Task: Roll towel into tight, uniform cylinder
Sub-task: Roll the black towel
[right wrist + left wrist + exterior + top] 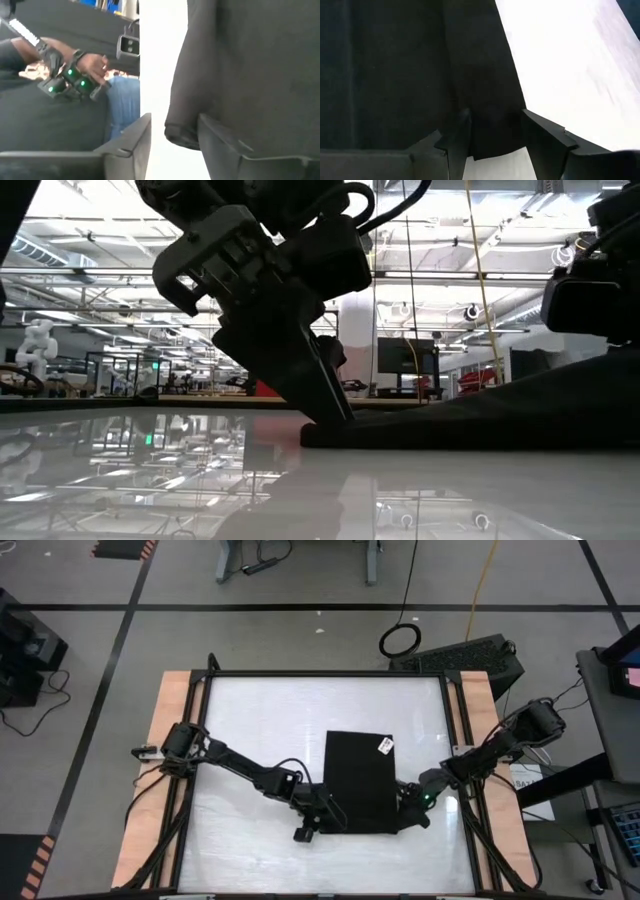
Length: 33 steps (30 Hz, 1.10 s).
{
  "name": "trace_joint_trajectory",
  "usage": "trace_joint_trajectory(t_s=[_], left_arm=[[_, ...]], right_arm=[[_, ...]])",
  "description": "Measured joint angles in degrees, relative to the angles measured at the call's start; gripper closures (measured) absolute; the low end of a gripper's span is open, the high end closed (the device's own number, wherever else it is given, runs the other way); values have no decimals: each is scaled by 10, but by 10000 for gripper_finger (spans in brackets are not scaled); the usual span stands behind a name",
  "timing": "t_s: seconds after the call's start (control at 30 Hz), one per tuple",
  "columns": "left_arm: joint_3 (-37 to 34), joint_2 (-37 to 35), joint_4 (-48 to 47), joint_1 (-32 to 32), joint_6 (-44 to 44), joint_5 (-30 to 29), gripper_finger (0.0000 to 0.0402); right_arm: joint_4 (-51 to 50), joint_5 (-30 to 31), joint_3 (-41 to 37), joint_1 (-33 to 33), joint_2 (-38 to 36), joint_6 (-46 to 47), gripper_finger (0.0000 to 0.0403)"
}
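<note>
arms (250, 768): dark, jointed | black cables | fingers (547, 142): flat, angular

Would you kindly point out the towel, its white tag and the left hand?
towel (358, 780): high view, middle of the cloth.
white tag (385, 745): high view, tag's centre.
left hand (322, 823): high view, between its fingertips.

We see a plain black towel (358, 783) with a small white tag (385, 745) that carries dark marks we cannot read. It lies on a glossy white table (270, 720) edged with pale wood side boards (160, 755) and a black frame. Both arms are dark, and the right gripper (412, 802) shows a green light. Beyond the table, a person (60, 115) wears blue trousers and holds a device with green lights
</note>
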Motion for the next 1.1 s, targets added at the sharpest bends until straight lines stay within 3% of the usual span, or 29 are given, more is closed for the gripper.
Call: trace_joint_trajectory(t_s=[0.3,0.57,0.77,0.87,1.0,1.1], left_arm=[[0,0,0,0,1,12,221],[0,0,-1,0,1,17,221],[0,0,-3,1,1,17,221],[0,0,-5,3,0,17,221],[0,0,-11,3,0,17,221],[0,0,-13,3,1,20,221]], right_arm=[[-69,-11,0,24,-56,-45,228],[-169,77,1,15,-130,-102,228],[-211,104,1,3,-182,-136,228],[-244,83,2,3,-216,-133,228],[-365,28,2,10,-267,-111,235],[-403,41,2,11,-305,-129,244]])
